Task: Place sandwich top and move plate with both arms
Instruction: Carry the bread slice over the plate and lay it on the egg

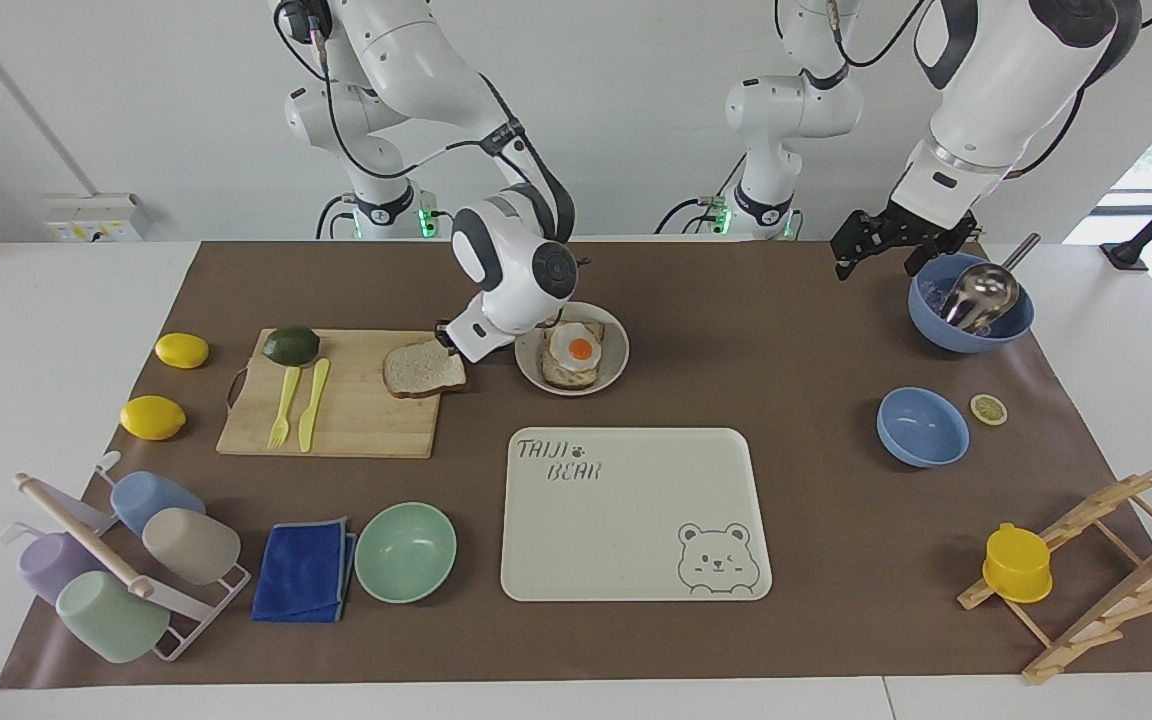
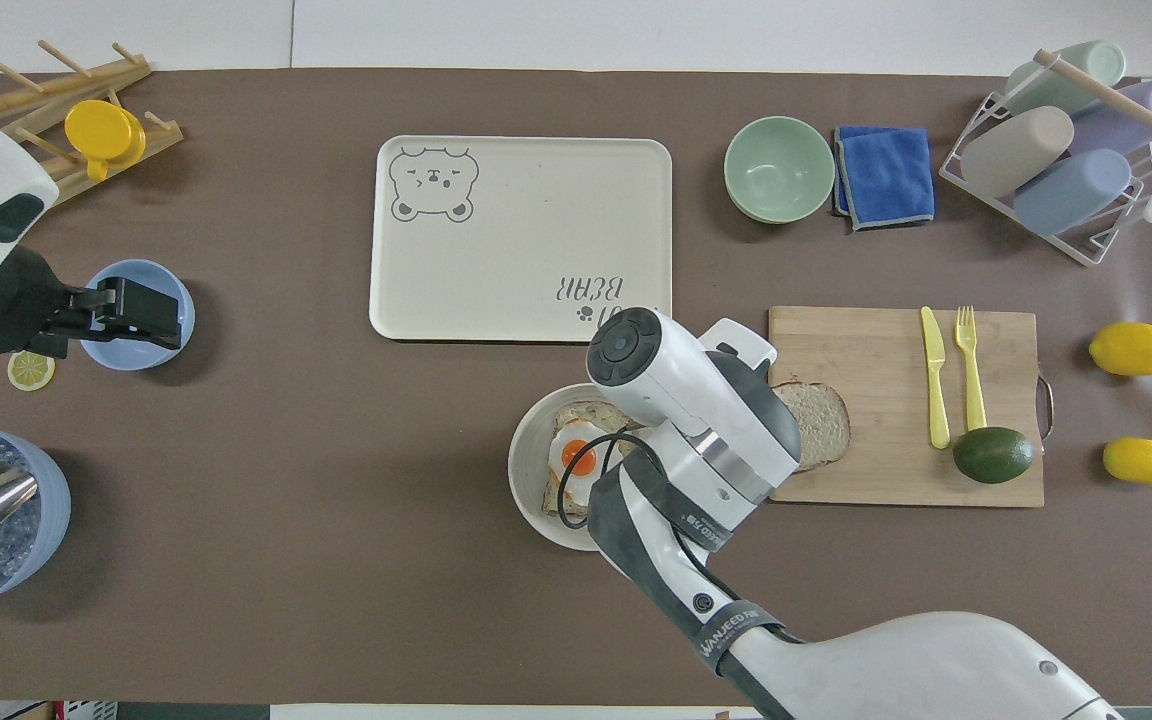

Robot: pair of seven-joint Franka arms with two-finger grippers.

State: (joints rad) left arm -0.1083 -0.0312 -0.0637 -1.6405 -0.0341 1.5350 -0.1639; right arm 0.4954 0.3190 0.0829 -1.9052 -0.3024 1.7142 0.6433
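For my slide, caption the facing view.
Right gripper grips the sandwich top over the cutting board, beside the plate.

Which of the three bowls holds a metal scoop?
The larger blue bowl beside the waiting left gripper; the smaller blue bowl and mint green bowl hold nothing.

wooden cutting board [image 1: 356, 400], shiny metal scoop [image 1: 981, 292], soft blue cloth [image 1: 304, 570], matt brown paper mat [image 1: 786, 330].
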